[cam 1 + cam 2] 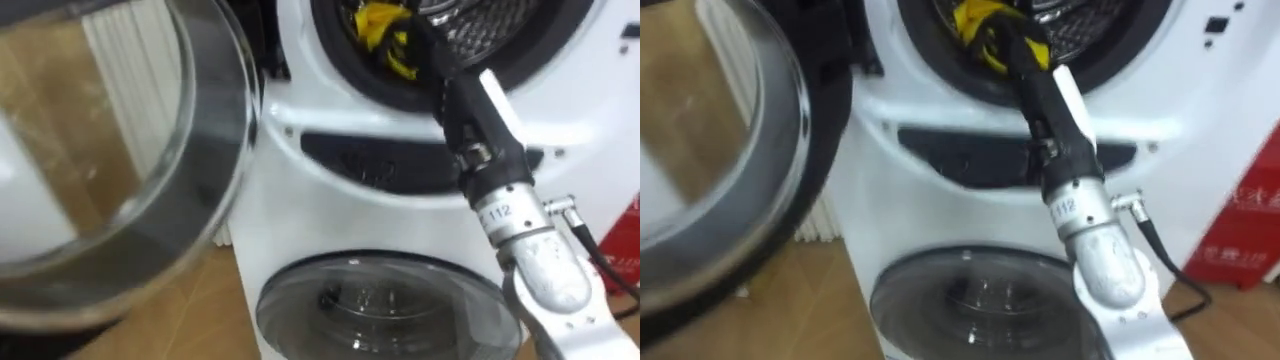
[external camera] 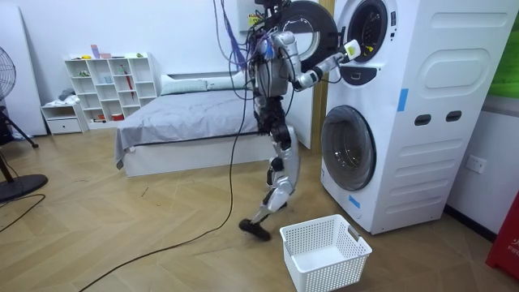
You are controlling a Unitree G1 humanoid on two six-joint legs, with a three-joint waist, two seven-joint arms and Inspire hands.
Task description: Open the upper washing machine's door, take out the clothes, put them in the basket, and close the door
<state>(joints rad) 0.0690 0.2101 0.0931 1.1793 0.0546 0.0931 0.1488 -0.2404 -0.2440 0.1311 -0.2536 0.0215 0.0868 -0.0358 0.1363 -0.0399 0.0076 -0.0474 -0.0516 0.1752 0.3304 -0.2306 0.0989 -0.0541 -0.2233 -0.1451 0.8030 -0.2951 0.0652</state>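
We judge the task to be in its early part. The robot stands in front of the stacked washing machines [image 2: 405, 113], and its right hand [image 1: 425, 48] is at the mouth of the upper drum [image 1: 500, 35], at the top of the frame. The upper machine's round glass door [image 1: 200, 150] hangs open across the left of the frame. The yellow garment [image 1: 378, 22] lies at the rim of the drum opening, bunched against the hand and touching it.

Nothing has been lifted clear yet. The white laundry basket [image 2: 324, 251] on the floor, at the lower middle of the room view, looks empty as far as we can see through its mesh wall. What remains, in our judgement, is to get a firm hold on the garment, draw it out past the rim and bring it away from the machine. The lower machine's door [image 1: 390, 305], at the bottom of the frame, is closed.

Several things are hard to make out. The fingers are dark and partly buried in the yellow folds, so we cannot tell whether they are closed on the garment or merely resting among it. The top edge of the frame cuts off most of the drum, so we cannot say whether more clothes lie deeper inside. In the room view the hand and garment are too small to settle either question.
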